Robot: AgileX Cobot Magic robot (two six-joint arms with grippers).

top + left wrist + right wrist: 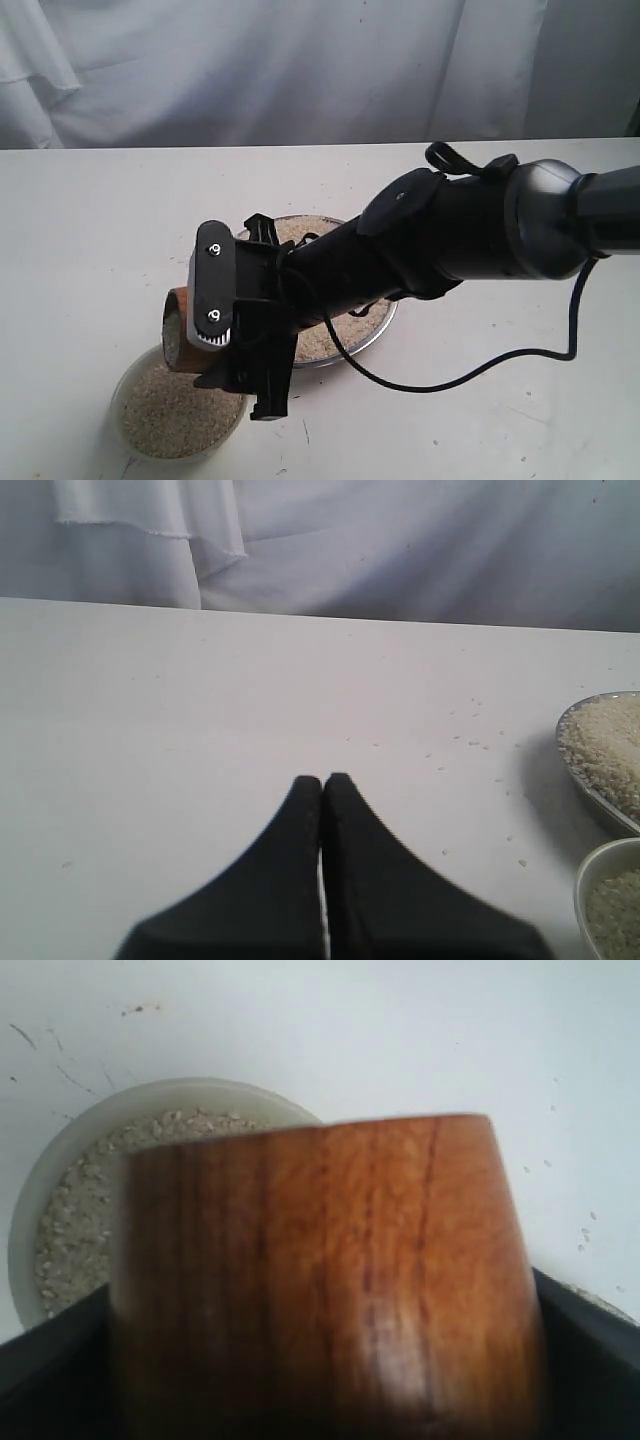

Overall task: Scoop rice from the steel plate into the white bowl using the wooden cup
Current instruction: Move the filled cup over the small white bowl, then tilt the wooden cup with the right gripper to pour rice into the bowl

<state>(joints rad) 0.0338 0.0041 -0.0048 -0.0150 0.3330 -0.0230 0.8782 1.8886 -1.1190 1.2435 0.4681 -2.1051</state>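
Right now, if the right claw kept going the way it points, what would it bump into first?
Probably the pale rice grains in the small round white bowl. The right claw, shut on the reddish-brown wooden cup, points down at that bowl, so the cup would touch first. How high it hangs is unclear.

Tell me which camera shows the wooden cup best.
The right wrist view: the cup fills the picture, its wood grain plain. The exterior view shows only a brown sliver beside the right end effector. The left wrist view shows none of it.

Reddish-brown wooden cup [320, 1270] — cream-white bowl [170, 1095]
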